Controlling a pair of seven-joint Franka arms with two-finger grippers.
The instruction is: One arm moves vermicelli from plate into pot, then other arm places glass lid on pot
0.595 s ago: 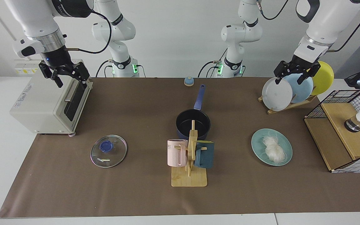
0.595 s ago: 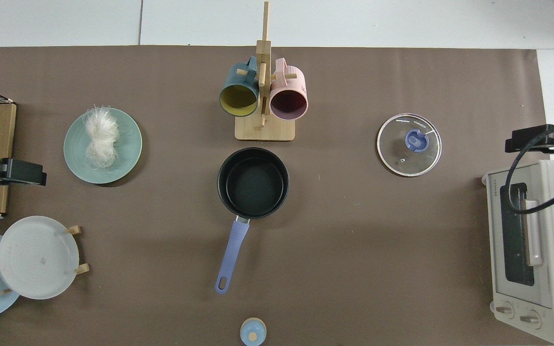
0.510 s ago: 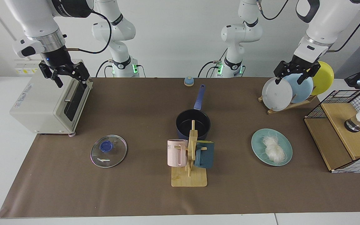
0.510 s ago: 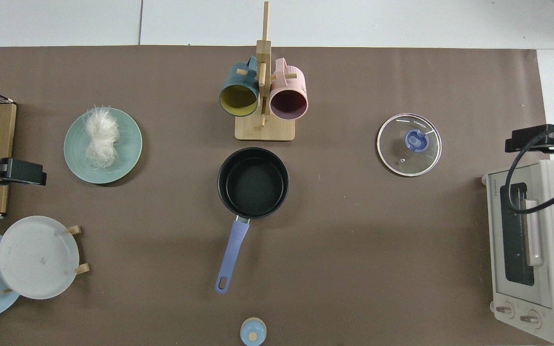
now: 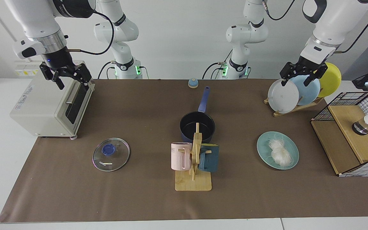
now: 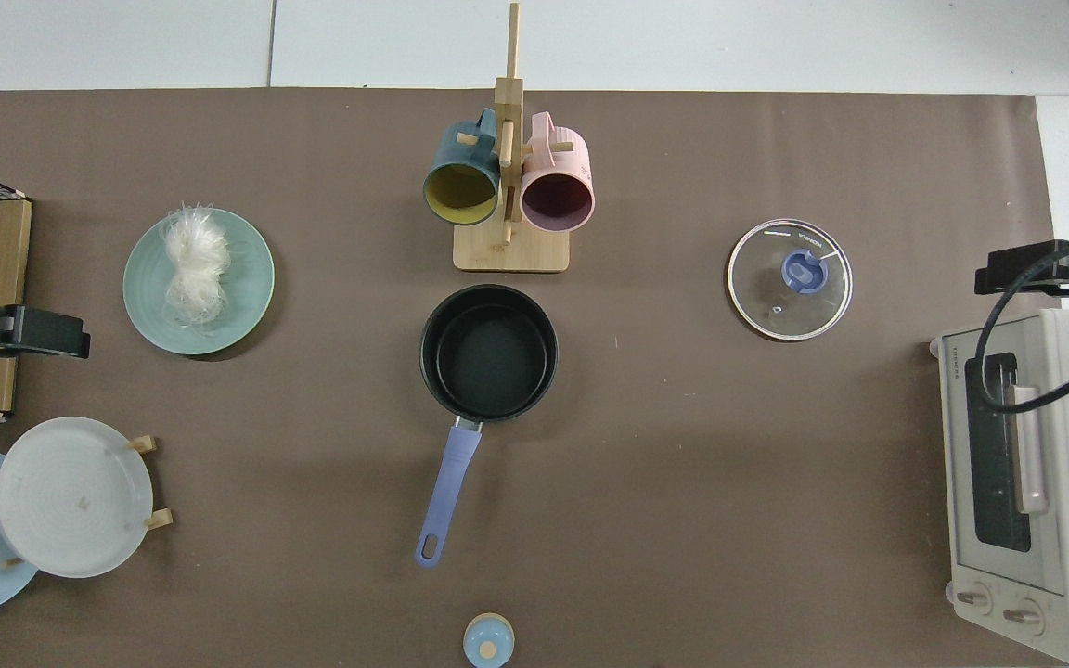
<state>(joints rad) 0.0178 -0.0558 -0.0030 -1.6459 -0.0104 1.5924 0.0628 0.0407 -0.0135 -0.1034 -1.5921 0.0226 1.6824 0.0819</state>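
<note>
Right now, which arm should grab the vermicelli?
Left. The left gripper hangs open over the plate rack, on the vermicelli's side; the right gripper waits open above the toaster oven.

Both arms hang raised and well apart, left gripper (image 5: 300,78) at two o'clock, right gripper (image 5: 72,81) at ten, fingers spread on each.
</note>
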